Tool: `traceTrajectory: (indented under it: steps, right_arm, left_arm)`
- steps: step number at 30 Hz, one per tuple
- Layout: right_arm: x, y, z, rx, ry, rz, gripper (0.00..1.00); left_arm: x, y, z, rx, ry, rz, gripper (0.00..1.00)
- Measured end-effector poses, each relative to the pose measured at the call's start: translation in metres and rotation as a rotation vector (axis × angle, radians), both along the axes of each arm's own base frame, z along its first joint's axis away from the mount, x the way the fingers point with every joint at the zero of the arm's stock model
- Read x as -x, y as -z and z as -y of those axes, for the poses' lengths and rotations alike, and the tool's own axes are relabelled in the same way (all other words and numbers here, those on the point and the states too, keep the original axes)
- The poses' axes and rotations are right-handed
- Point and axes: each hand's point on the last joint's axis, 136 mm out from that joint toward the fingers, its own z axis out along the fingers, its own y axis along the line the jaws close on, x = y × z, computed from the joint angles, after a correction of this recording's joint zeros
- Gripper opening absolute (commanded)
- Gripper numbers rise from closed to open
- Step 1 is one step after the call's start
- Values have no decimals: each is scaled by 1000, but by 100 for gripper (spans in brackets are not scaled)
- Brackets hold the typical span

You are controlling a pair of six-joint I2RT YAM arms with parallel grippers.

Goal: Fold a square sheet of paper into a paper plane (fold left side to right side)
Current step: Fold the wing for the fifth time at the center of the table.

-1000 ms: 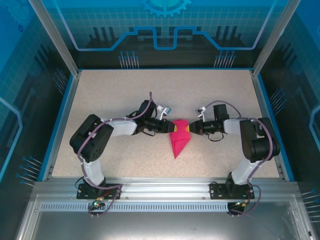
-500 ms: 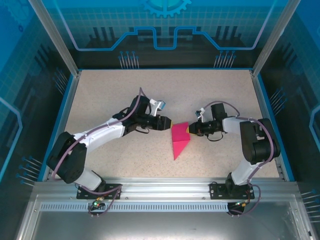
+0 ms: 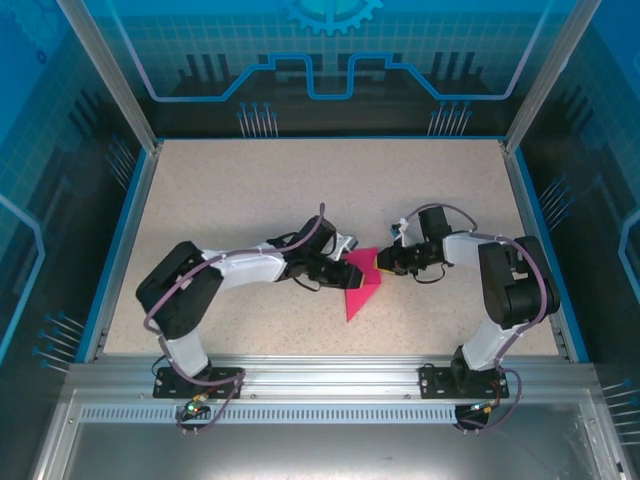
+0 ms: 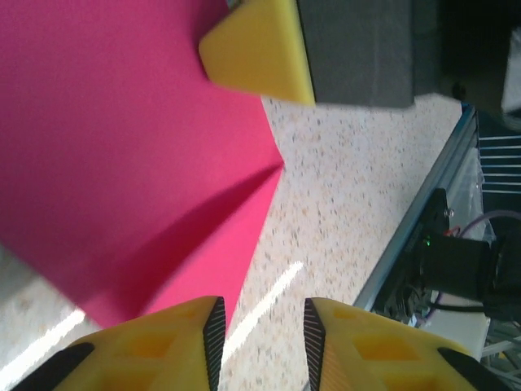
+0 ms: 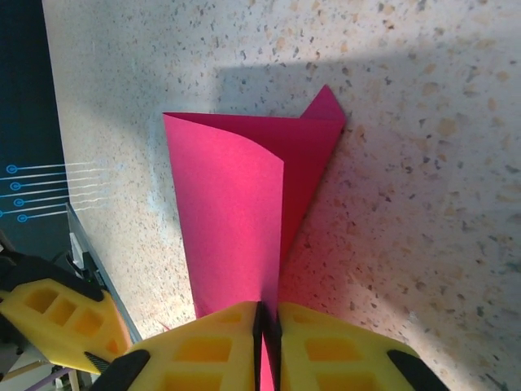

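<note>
Magenta sheet of paper (image 3: 360, 288), folded to a point, lies mid-tabletop (image 3: 250, 190). Right pincer (image 5: 269, 318) clenched on its far right corner, apparently anchoring it. Left pincer (image 4: 260, 326) parted, gripping nothing, over the middle of the sheet; likely placed to press the fold.

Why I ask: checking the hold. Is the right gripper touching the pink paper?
Touching. Right wrist view: the right gripper is shut on the pink paper, pinching its near edge.
</note>
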Motion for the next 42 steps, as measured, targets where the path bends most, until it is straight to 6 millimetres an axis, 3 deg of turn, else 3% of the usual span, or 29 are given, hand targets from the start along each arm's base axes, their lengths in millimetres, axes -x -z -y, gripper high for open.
traceTrajectory:
  steps: [5,11,17,25,32,42]
  right_arm:
    - [2,1,0,1,4,-18,23]
    - [6,2,1,5,4,-41,25]
    - [13,5,2,11,3,-78,29]
    - [24,7,1,18,0,-133,20]
    - [33,-4,1,17,18,-167,17]
    - [44,-4,-2,31,21,-233,27]
  left_arm:
    - [-1,25,1,-39,-1,-42,31]
    - [-1,40,-2,-69,-7,-63,29]
    - [-2,41,-3,-80,-15,-57,28]
    - [-2,42,-3,-80,-14,-54,29]
    - [-5,43,-5,-92,-22,-43,28]
    - [-7,45,-7,-108,-32,-30,18]
